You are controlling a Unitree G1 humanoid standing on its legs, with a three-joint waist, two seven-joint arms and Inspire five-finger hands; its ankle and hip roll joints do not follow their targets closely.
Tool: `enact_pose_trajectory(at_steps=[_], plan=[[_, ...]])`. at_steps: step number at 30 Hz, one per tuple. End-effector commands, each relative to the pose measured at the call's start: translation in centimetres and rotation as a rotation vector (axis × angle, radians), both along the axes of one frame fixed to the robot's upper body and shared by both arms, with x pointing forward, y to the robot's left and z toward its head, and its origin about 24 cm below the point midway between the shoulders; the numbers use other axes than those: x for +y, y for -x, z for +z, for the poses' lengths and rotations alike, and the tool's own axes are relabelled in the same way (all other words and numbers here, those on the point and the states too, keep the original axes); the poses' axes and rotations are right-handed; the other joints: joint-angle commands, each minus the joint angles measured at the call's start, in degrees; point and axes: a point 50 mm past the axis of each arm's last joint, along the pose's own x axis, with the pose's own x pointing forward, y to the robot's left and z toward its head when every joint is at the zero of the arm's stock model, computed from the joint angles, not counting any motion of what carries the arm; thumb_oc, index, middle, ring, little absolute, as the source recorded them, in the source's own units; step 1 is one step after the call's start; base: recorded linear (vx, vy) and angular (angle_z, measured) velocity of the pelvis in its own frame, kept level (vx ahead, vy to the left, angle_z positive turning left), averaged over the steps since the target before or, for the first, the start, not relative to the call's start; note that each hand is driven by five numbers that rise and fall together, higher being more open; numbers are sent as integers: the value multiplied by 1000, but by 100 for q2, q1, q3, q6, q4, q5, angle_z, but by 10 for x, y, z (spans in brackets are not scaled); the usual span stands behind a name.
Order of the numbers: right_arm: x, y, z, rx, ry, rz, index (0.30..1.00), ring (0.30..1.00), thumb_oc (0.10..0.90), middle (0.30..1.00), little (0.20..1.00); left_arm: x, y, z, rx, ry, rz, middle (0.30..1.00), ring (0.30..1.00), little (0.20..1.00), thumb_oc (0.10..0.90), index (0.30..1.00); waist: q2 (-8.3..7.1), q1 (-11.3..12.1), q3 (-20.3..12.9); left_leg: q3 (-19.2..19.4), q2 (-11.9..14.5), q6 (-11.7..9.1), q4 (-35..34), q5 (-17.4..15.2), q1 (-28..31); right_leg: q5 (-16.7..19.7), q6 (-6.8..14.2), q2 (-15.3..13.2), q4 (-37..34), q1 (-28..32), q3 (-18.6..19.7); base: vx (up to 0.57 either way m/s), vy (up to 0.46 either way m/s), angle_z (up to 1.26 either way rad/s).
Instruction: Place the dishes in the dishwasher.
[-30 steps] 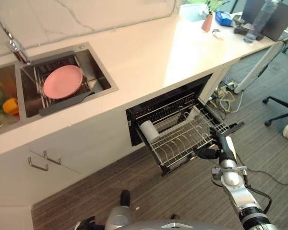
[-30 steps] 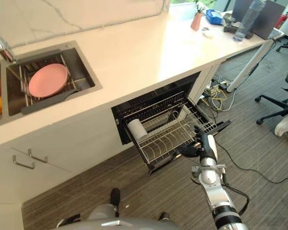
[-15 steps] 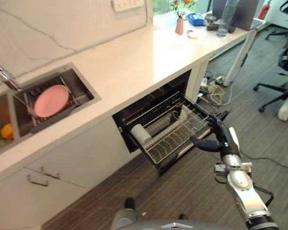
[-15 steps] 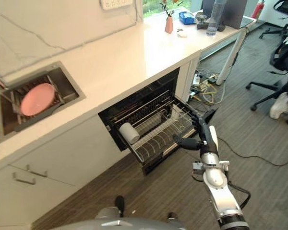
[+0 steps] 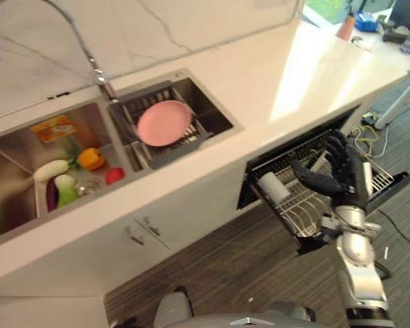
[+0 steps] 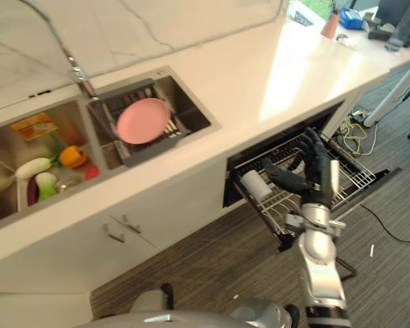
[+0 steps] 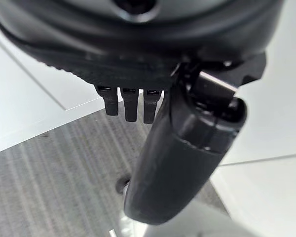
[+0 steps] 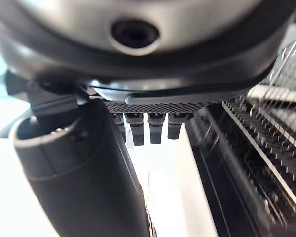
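fingers (image 6: 313, 152) of the right hand (image 6: 313, 174) spread empty above the dishwasher rack (image 6: 294, 188). reaching for the pink plate (image 6: 143, 120) could snag them on its wires.

I see a tap (image 5: 89, 58) rising behind the sink (image 5: 14, 147). Vegetables (image 5: 72, 174) lie in the sink's left basin. Far along the counter (image 5: 307, 61) from the sink stands a small vase (image 5: 346, 27).

Dishwasher rack (image 5: 307, 198) partly behind right hand (image 5: 338, 174)
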Motion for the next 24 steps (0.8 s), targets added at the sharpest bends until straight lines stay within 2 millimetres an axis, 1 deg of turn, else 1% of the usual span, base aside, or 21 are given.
enact_pose_trajectory(at_steps=[1, 2, 3, 4, 5, 6, 7, 9, 10, 11, 12, 13, 14, 16, 17, 18, 19, 21, 22, 23, 24], plan=[[-26, -3, 76, -381, 134, -91, 900, 900, 800, 900, 900, -7, 25, -4, 80, 23, -16, 900, 900, 900, 800, 900, 137, -180, -194, -70, 102, -73, -545, 1, 395, -449, 476, 380, -495, -84, 50, 120, 286, 59], [-28, 0, 82, -422, 127, -118, 900, 900, 800, 900, 900, -9, 32, -5, 119, 28, -37, 900, 900, 900, 800, 900, 135, -250, -153, -179, -106, -7, -604, -50, 508, -762, 372, 836, -805, -140, 111, 130, 215, 46], [-29, 1, 84, -438, 123, -119, 900, 900, 800, 900, 900, -9, 32, -5, 129, 27, -44, 900, 900, 900, 800, 900, 113, -278, -136, -234, -200, 21, -586, -102, 548, -796, 381, 979, -985, -131, 219, 126, 219, 28], [-29, 1, 85, -439, 123, -120, 900, 900, 800, 900, 900, -9, 32, -5, 128, 26, -44, 900, 900, 900, 800, 900, 106, -286, -140, -241, -210, 27, -596, -70, 530, -755, 378, 973, -1025, -130, 209, 134, 124, 44], [-28, 3, 86, -455, 125, -122, 900, 900, 800, 900, 900, -9, 34, -6, 145, 31, -55, 900, 900, 900, 800, 900, 42, -361, -68, -365, -397, 81, -546, -231, 676, -807, 387, 1261, -1327, -174, 606, 79, 85, 59], [-28, 3, 87, -455, 124, -122, 900, 900, 800, 900, 900, -8, 33, -6, 144, 30, -55, 900, 900, 900, 800, 900, 27, -367, -71, -370, -416, 87, -559, -194, 659, -767, 389, 1246, -1362, -177, 603, 129, 64, 68], [-24, 1, 81, -425, 113, -82, 900, 900, 800, 900, 900, -8, 34, -6, 138, 30, -10, 900, 900, 900, 800, 900, -103, -275, -122, -395, -542, 109, -439, -296, 631, -663, 435, 1105, -1632, 89, 576, 54, -37, 71], [-23, 0, 78, -407, 112, -60, 900, 900, 800, 900, 900, -8, 34, -6, 134, 33, 0, 900, 900, 900, 800, 900, -129, -258, -144, -403, -531, 99, -424, -302, 649, -604, 459, 1092, -1675, 145, 550, 66, -46, 58], [-21, -1, 74, -379, 100, -28, 900, 900, 800, 900, 900, -10, 34, -6, 128, 42, 2, 900, 900, 900, 800, 900, -146, -232, -190, -403, -498, 80, -437, -298, 667, -573, 488, 1100, -1742, 194, 525, 106, -86, 31], [-16, -6, 65, -317, 98, 48, 900, 900, 800, 900, 900, -12, 35, -7, 129, 62, -8, 900, 900, 900, 800, 900, -192, -142, -288, -390, -453, 50, -473, -308, 705, -527, 509, 1074, -1899, 307, 388, 146, -128, 13], [-14, -9, 61, -289, 113, 90, 900, 900, 800, 900, 900, -12, 35, -7, 129, 70, -19, 900, 900, 900, 800, 900, -219, -98, -344, -392, -406, 27, -548, -290, 751, -529, 509, 1083, -1980, 373, 334, 138, -134, -13], [-13, -10, 60, -271, 130, 121, 900, 900, 800, 900, 900, -11, 35, -6, 132, 69, -24, 900, 900, 900, 800, 900, -253, -60, -390, -415, -365, 5, -602, -273, 773, -553, 506, 1099, -2031, 416, 320, 73, -81, -22], [-13, -10, 60, -271, 129, 121, 900, 900, 800, 900, 900, -11, 35, -6, 132, 69, -24, 900, 900, 900, 800, 900, -250, -64, -391, -417, -361, 1, -617, -267, 782, -551, 504, 1103, -2040, 425, 314, 66, -88, -21], [-11, -14, 61, -243, 178, 182, 900, 900, 800, 900, 900, -7, 37, -5, 136, 66, -18, 900, 900, 900, 800, 900, -333, 35, -518, -493, -239, -82, -838, -171, 860, -622, 471, 1196, -2265, 603, 237, 101, -132, 0], [-11, -14, 61, -243, 178, 183, 900, 900, 800, 900, 900, -7, 37, -6, 136, 66, -18, 900, 900, 900, 800, 900, -329, 29, -517, -497, -235, -86, -856, -163, 872, -620, 469, 1201, -2276, 615, 229, 117, -182, 14], [-10, -19, 64, -233, 230, 204, 900, 900, 800, 900, 900, -7, 37, -5, 136, 68, -10, 900, 900, 900, 800, 900, -362, 97, -586, -552, -130, -159, -1062, -64, 932, -667, 446, 1271, -2379, 712, 145, 74, -147, 13], [-11, -20, 67, -233, 263, 210, 900, 900, 800, 900, 900, -7, 36, -6, 134, 72, -12, 900, 900, 900, 800, 900, -379, 131, -607, -575, -83, -193, -1137, -10, 940, -685, 441, 1296, -2415, 741, 115, 88, -201, 15], [-13, -24, 74, -238, 349, 203, 900, 900, 800, 900, 900, -9, 33, -6, 125, 82, -35, 900, 900, 900, 800, 900, -392, 192, -636, -621, 42, -303, -1334, 125, 969, -720, 423, 1363, -2525, 819, -16, 43, -132, 23], [-13, -24, 74, -238, 350, 203, 900, 900, 800, 900, 900, -10, 32, -6, 124, 83, -35, 900, 900, 900, 800, 900, -382, 180, -632, -634, 52, -310, -1355, 137, 978, -720, 419, 1372, -2534, 830, -32, 50, -128, 27], [-16, -27, 82, -242, 446, 189, 900, 900, 800, 900, 900, -12, 30, -6, 121, 92, -72, 900, 900, 900, 800, 900, -388, 228, -670, -663, 143, -376, -1452, 212, 974, -750, 400, 1421, -2607, 899, -121, 37, -80, 26], [-16, -28, 82, -242, 448, 189, 900, 900, 800, 900, 900, -13, 30, -7, 121, 93, -72, 900, 900, 900, 800, 900, -375, 216, -667, -675, 152, -382, -1467, 220, 981, -748, 396, 1431, -2618, 912, -137, 63, -156, 32]])
